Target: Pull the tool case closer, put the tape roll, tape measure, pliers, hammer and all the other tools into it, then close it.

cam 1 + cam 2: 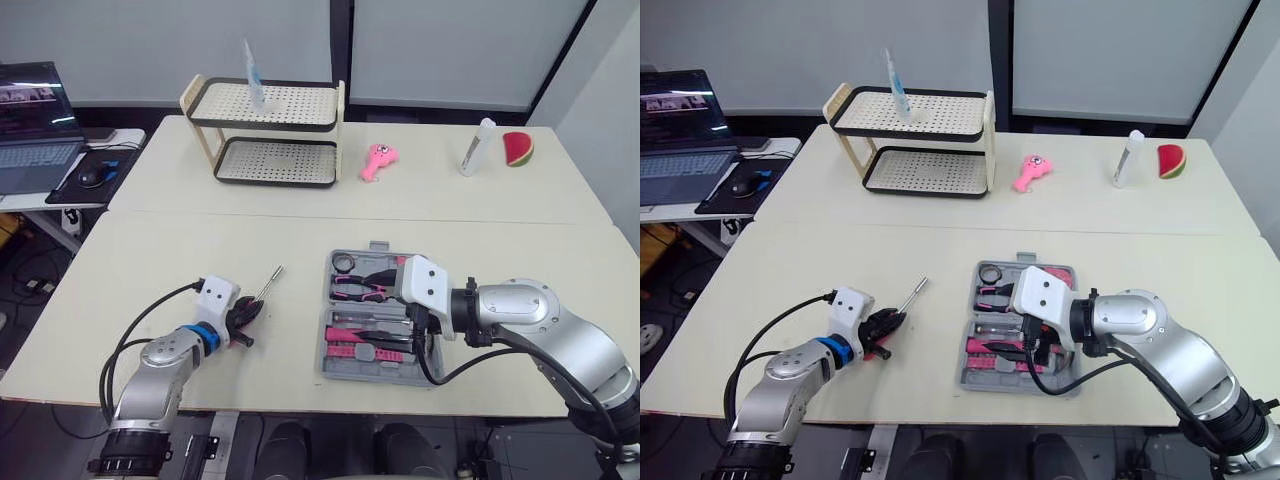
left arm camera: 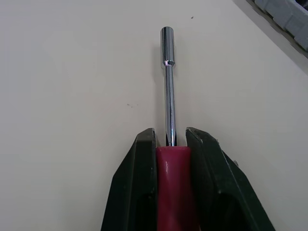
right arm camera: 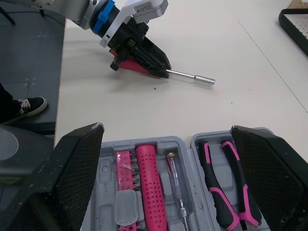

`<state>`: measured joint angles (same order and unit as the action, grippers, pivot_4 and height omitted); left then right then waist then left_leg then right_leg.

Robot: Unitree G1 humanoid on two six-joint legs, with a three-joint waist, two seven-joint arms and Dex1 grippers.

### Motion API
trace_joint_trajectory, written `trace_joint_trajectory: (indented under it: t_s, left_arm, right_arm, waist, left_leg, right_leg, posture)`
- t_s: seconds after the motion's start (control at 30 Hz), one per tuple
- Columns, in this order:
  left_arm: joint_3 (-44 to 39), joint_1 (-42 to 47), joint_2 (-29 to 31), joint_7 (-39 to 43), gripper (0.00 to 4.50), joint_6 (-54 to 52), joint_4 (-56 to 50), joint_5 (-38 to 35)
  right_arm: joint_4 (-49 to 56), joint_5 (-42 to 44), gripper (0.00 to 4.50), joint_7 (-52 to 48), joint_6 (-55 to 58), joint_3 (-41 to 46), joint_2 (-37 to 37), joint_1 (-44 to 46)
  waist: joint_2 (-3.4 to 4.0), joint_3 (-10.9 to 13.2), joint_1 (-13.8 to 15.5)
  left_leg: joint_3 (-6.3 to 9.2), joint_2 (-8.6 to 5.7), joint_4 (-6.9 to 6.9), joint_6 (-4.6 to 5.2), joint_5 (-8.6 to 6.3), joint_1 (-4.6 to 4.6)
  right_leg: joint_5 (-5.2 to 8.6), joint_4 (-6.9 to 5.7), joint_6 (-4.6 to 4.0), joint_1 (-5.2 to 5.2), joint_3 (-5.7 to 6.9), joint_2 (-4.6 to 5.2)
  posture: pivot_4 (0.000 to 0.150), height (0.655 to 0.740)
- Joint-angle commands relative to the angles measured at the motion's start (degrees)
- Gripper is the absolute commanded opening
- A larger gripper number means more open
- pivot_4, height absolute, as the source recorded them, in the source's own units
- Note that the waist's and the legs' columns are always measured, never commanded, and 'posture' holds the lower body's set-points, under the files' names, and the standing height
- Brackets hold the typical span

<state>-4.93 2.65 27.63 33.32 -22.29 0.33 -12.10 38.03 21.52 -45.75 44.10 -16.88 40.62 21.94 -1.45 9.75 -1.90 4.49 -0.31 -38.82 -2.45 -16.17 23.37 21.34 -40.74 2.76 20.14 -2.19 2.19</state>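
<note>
The grey tool case (image 1: 338,372) lies open near the table's front edge. Inside it are pink-handled pliers (image 3: 224,192), a pink-handled hammer (image 3: 151,192), a slim screwdriver (image 3: 175,185) and a black tape roll (image 1: 343,264). My right gripper (image 3: 166,130) hovers open over the case's right side (image 1: 422,335), nothing between its fingers. To the left of the case, my left gripper (image 2: 171,137) is shut on the red handle (image 2: 173,187) of a nut driver. The driver's chrome shaft (image 1: 270,283) lies on the table, pointing away from me.
A two-tier rack (image 1: 270,130) stands at the back of the table, with a pink toy (image 1: 379,160), a white bottle (image 1: 477,147) and a watermelon slice (image 1: 518,148) to its right. A laptop (image 1: 35,125) and mouse (image 1: 92,176) sit on a side desk at far left.
</note>
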Motion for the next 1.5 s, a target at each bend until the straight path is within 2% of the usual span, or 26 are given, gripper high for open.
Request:
trace_joint_trajectory:
  t_s: [0.03,0.23,0.33,0.47,0.57,0.7,0.93,1.2,1.5]
  left_arm:
    - [-3.4,-1.6,4.4,3.0,0.56,-0.2,-5.8,-1.8]
    - [1.0,-1.0,13.9,14.8,0.56,-1.2,-21.0,-5.8]
    - [4.5,1.3,16.2,18.0,0.56,-4.1,-26.6,-7.3]
    - [12.2,6.6,17.8,21.1,0.56,-11.0,-32.4,-8.5]
    - [18.6,10.5,16.6,20.9,0.56,-14.8,-33.7,-7.1]
    - [30.5,16.3,11.7,18.9,0.56,-18.5,-32.4,-2.1]
    - [41.7,20.8,5.6,16.9,0.56,-19.4,-27.3,4.3]
    - [45.3,21.7,0.8,15.1,0.56,-16.7,-21.7,8.5]
    - [48.9,23.3,-3.3,15.7,0.56,-18.1,-22.3,10.7]
  right_arm:
    - [2.0,0.5,4.50,-0.1,-1.0,2.2,0.4,0.4]
    - [3.7,3.3,4.50,-5.0,-2.5,8.2,6.3,-4.2]
    - [3.9,5.0,4.50,-8.1,-3.5,11.5,10.0,-6.6]
    - [3.7,6.4,4.50,-13.2,-4.5,16.7,16.8,-10.8]
    - [3.4,6.6,4.50,-16.2,-5.9,20.1,21.1,-14.3]
    - [2.5,5.8,4.50,-18.4,-7.3,24.3,24.8,-19.4]
    - [3.0,6.4,4.50,-19.0,-6.9,27.6,27.1,-23.5]
    - [4.5,6.4,4.50,-18.3,-6.1,28.2,28.2,-25.4]
    - [5.5,6.7,4.50,-18.0,-5.1,28.5,28.4,-26.0]
  waist:
    - [-0.01,0.0,0.0]
    - [0.05,0.1,1.1]
    - [0.08,0.1,1.3]
    - [0.14,0.1,1.2]
    - [0.15,0.1,1.3]
    - [0.16,0.1,1.5]
    - [0.15,0.1,1.7]
    - [0.16,0.1,1.8]
    - [0.15,0.1,1.8]
  left_leg:
    - [0.02,0.00,0.01,0.00,0.00,0.00]
    - [0.10,-0.08,-0.01,-0.01,0.00,0.02]
    - [0.09,-0.10,-0.01,0.01,0.00,0.00]
    - [0.09,-0.05,0.01,0.02,-0.01,-0.02]
    - [0.06,-0.08,0.02,0.02,-0.01,-0.03]
    - [0.02,-0.12,-0.02,0.04,-0.02,-0.06]
    - [0.02,-0.09,-0.02,0.05,-0.03,-0.21]
    - [-0.03,-0.09,-0.01,0.05,-0.03,-0.35]
    - [-0.03,-0.11,-0.02,0.06,-0.03,-0.34]
  right_leg:
    - [0.00,0.00,0.00,0.01,-0.01,0.00]
    - [0.00,0.25,0.00,-0.18,-0.04,0.09]
    - [-0.05,0.73,-0.09,-0.53,-0.02,0.07]
    - [-0.05,0.73,-0.10,-0.54,-0.02,-0.03]
    - [-0.05,0.75,-0.10,-0.59,-0.03,-0.17]
    - [-0.05,0.79,-0.10,-0.70,-0.07,-0.18]
    - [-0.05,0.81,-0.10,-0.88,-0.09,-0.22]
    - [-0.05,0.85,-0.10,-1.00,-0.13,-0.21]
    - [-0.05,0.88,-0.10,-1.03,-0.12,-0.19]
  posture:
    - [0.150,0.7400]
    - [0.150,0.7400]
    - [0.150,0.7400]
    - [0.150,0.7400]
    - [0.150,0.7400]
    - [0.150,0.7400]
    - [0.150,0.7400]
    - [0.150,0.7400]
    - [0.150,0.7400]
